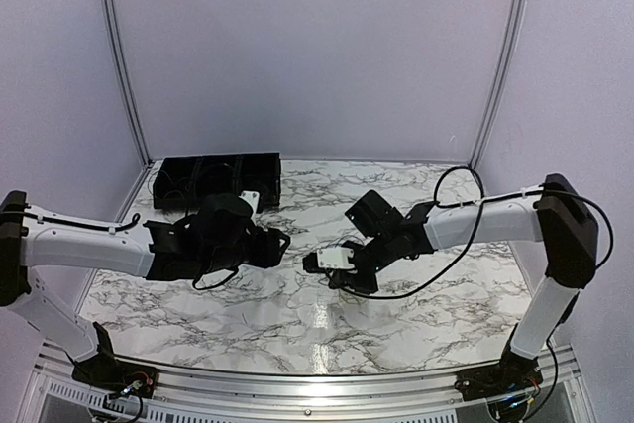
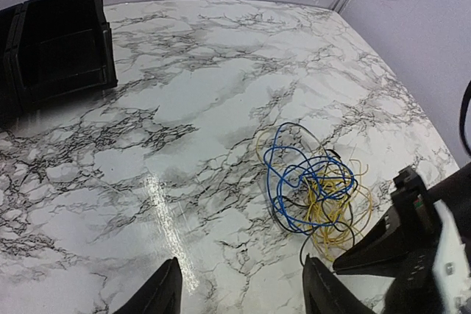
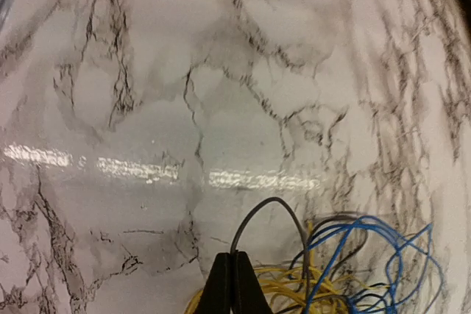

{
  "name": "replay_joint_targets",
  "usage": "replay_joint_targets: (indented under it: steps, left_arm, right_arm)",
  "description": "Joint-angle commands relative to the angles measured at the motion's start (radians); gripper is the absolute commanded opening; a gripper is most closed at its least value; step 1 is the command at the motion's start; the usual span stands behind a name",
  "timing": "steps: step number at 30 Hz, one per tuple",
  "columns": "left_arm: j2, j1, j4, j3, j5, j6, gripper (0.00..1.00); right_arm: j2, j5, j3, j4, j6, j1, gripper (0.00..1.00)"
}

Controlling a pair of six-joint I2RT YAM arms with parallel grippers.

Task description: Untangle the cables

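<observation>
two grippers are in view, and i read them as follows. the left gripper (image 2: pixel 243 295) is released: its fingers (image 2: pixel 165 293) stand apart with only bare marble between them, and it hangs over the table (image 2: pixel 184 108) just short of the heap.

the right gripper (image 3: pixel 234 284) is clenched, with its fingers pressed flat together. a dark grey wire (image 3: pixel 268 207) rises in a loop straight from the fingertips, so i take it as pinched there.

the cables (image 2: pixel 313 189) lie as one tangled heap on the marble, toward the right of the left wrist view. the blue wire (image 2: pixel 309 178) is looped on top, the yellow wire (image 2: pixel 331 218) is bunched beneath and to the right, and black strands run through both. in that view the right gripper sits at the heap's near right edge.

from above, the two grippers face each other near the table's centre, and i cannot make out the thin wires there. a black bin (image 1: pixel 218 180) stands at the far left of the table, well apart from the heap.
</observation>
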Motion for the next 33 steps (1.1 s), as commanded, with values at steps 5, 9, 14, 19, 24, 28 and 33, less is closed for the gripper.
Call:
replay_joint_targets:
  steps: [5,9,14,19,24,28,33]
  left_arm:
    - [0.006,-0.025,0.249,0.001,0.150,0.224,0.61]
    - [0.059,-0.033,0.255,0.088,0.185,0.292,0.61]
    - [0.169,-0.038,0.318,0.179,0.209,0.323,0.62]
    - [0.382,-0.037,0.424,0.270,0.209,0.315,0.61]
    - [0.572,-0.035,0.449,0.358,0.335,0.312,0.54]
    - [0.653,-0.029,0.457,0.391,0.394,0.272,0.45]
    - [0.654,-0.002,0.468,0.341,0.393,0.235,0.46]
  right_arm:
    - [-0.197,-0.139,0.321,-0.264,0.123,-0.057,0.00]
    - [-0.222,-0.138,0.394,-0.304,0.155,-0.093,0.00]
    - [-0.220,-0.155,0.526,-0.371,0.161,-0.109,0.00]
    - [-0.192,-0.194,0.776,-0.471,0.226,-0.110,0.00]
    - [-0.103,-0.253,1.183,-0.590,0.379,-0.109,0.00]
    - [-0.115,-0.201,1.333,-0.509,0.478,-0.110,0.00]
    - [-0.164,-0.032,1.346,-0.328,0.458,-0.111,0.00]
